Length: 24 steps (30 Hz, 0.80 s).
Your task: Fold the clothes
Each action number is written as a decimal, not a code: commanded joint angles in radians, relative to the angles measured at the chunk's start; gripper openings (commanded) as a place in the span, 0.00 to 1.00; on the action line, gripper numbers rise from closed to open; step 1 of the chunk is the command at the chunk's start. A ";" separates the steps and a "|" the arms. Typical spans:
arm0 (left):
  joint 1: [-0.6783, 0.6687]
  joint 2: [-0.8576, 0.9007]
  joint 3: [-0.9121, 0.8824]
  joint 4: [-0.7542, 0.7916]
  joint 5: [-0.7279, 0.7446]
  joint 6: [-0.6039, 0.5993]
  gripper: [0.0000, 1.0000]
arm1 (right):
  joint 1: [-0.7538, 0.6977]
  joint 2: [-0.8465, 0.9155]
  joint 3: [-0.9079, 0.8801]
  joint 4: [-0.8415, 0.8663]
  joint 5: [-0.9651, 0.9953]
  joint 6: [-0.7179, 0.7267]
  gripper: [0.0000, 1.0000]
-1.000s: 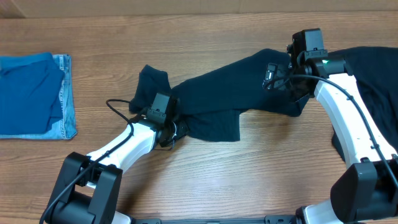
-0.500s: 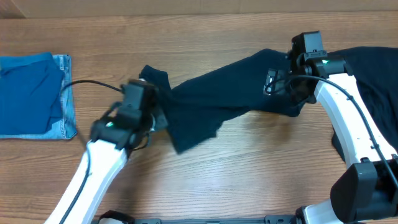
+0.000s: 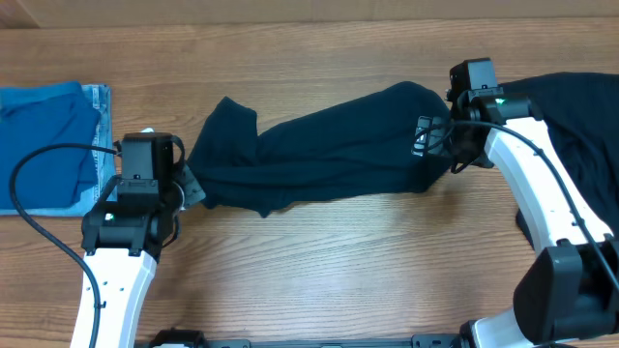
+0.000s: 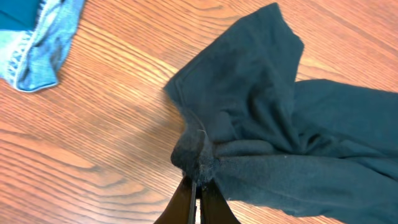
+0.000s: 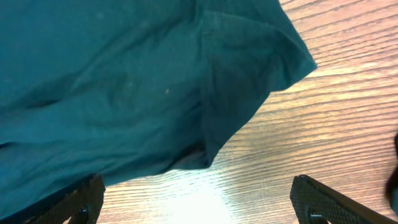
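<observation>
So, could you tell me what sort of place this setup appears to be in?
Probably a robotics lab bench for folding laundry: a left arm and right arm at a wooden table, a dark navy garment lying between them, and a folded blue and denim pile aside.

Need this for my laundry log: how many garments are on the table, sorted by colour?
Dark navy: 2, the stretched garment in the middle and the heap at the right edge, which may hide more
Bright blue: 1, the blue piece at the left
Light-blue denim: 1, the denim piece showing beneath it
Total: 4
</observation>
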 commanded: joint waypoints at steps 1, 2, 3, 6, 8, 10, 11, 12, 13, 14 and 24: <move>0.029 -0.011 0.016 -0.005 -0.041 0.035 0.04 | -0.022 0.043 -0.043 0.075 0.014 0.006 0.99; 0.031 -0.010 0.016 -0.005 -0.041 0.035 0.04 | -0.025 0.051 -0.043 0.085 0.014 0.006 0.95; 0.031 -0.010 0.016 -0.005 -0.041 0.035 0.04 | -0.027 0.067 -0.043 0.100 0.014 0.006 0.93; 0.031 -0.010 0.016 -0.006 -0.035 0.035 0.04 | -0.029 0.119 -0.043 0.136 0.056 0.006 0.86; 0.031 -0.010 0.016 -0.006 -0.028 0.034 0.04 | -0.029 0.152 -0.043 0.158 0.080 0.005 0.83; 0.031 -0.010 0.016 -0.007 -0.024 0.034 0.04 | -0.029 0.181 -0.043 0.185 0.097 0.003 0.78; 0.031 -0.010 0.016 -0.007 -0.021 0.034 0.04 | -0.029 0.192 -0.043 0.200 0.097 0.002 0.76; 0.031 -0.010 0.016 -0.007 -0.022 0.034 0.04 | -0.029 0.204 -0.043 0.220 0.097 0.001 0.75; 0.031 -0.010 0.016 -0.007 -0.022 0.034 0.04 | -0.029 0.216 -0.043 0.237 0.096 0.002 0.74; 0.031 -0.010 0.016 -0.007 -0.022 0.034 0.04 | -0.029 0.228 -0.043 0.253 0.097 0.001 0.71; 0.030 -0.010 0.016 -0.013 -0.021 0.034 0.04 | -0.029 0.349 -0.043 0.365 0.096 0.002 0.53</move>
